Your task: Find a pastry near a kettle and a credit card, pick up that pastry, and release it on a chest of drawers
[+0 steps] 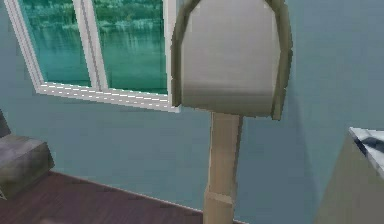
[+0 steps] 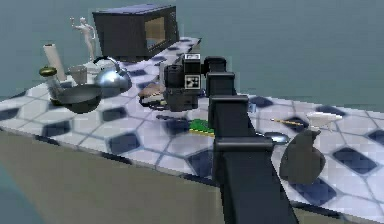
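Now, arm (image 2: 235,130): stretched across counter (image 2: 60,125) toward kettle (image 2: 108,76) at ten o'clock, probably seeking the pastry.
Fingers (image 2: 163,90): cannot tell whether anything's held.

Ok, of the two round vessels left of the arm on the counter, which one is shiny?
The kettle, silvery and domed; the pan beside it is dark and shallow.

Dark, almost black arm (image 2: 238,150), a square-edged bar made up of boxy stepped sections with flat matte faces. At its far end, two small white squares (image 2: 194,60) bearing black marks. Left of those, a dark blocky hand (image 2: 176,86) with thin fingers.
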Controlling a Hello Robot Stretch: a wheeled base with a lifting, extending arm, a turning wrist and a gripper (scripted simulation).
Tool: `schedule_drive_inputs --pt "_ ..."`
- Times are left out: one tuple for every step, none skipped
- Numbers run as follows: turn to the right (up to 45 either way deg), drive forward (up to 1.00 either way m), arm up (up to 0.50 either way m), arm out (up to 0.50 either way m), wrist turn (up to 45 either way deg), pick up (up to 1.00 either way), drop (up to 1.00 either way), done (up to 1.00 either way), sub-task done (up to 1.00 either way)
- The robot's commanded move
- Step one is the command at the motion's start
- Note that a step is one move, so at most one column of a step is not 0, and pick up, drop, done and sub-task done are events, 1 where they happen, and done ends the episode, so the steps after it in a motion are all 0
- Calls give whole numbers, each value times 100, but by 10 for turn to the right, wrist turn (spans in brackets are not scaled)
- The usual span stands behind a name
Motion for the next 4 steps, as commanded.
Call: schedule_drive_inputs --pt "0 0 0 0 -450 0 0 0 0" --pt "0 0 0 0 -450 0 0 0 0" --pt "0 0 0 0 -180 0 0 0 0" --pt "0 0 0 -28 0 0 0 0 0"
